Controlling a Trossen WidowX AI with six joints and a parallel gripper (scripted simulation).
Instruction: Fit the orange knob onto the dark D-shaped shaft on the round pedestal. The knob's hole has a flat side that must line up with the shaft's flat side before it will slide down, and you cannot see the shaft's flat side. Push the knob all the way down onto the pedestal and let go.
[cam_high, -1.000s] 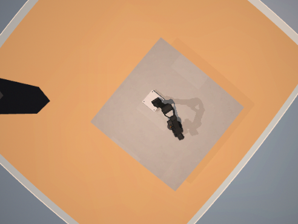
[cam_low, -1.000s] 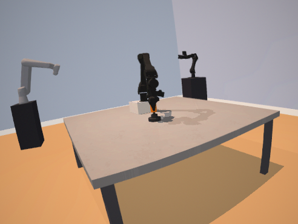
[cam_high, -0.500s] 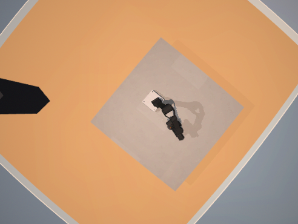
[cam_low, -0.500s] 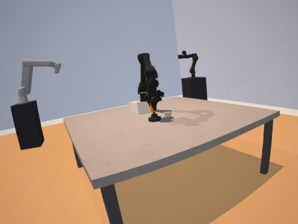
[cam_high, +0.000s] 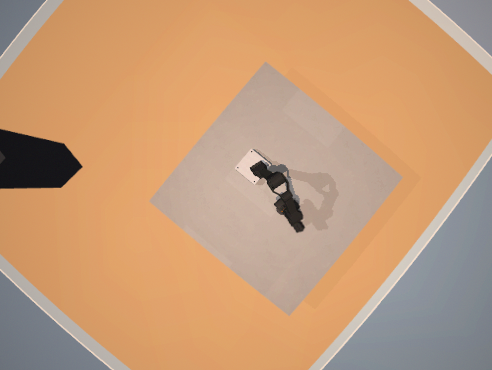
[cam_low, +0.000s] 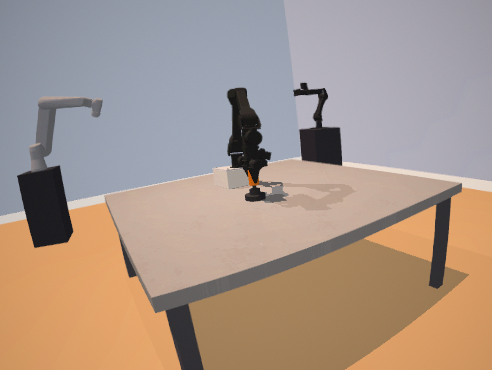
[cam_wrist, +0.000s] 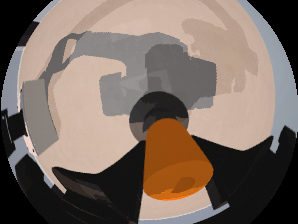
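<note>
My gripper (cam_low: 254, 180) (cam_wrist: 168, 141) is shut on the orange knob (cam_low: 251, 180) (cam_wrist: 170, 162), with one black finger on each side. The knob is held roughly upright above the dark round pedestal (cam_low: 255, 197) (cam_wrist: 142, 107). In the exterior view a short stretch of the dark shaft (cam_low: 254, 188) shows between the knob's lower end and the pedestal, so the knob is not down on the pedestal. Whether the shaft's tip is inside the hole cannot be told. The shaft's flat side is hidden. In the top view the arm covers the knob and pedestal.
The grey table (cam_high: 220, 225) (cam_low: 210, 240) carries the pedestal and a white block (cam_high: 243, 168) (cam_low: 229, 178) under the arm's base. The arm's shadow falls across the table. Two other arms stand on dark pillars (cam_low: 46, 207) (cam_low: 321, 145) beyond the table.
</note>
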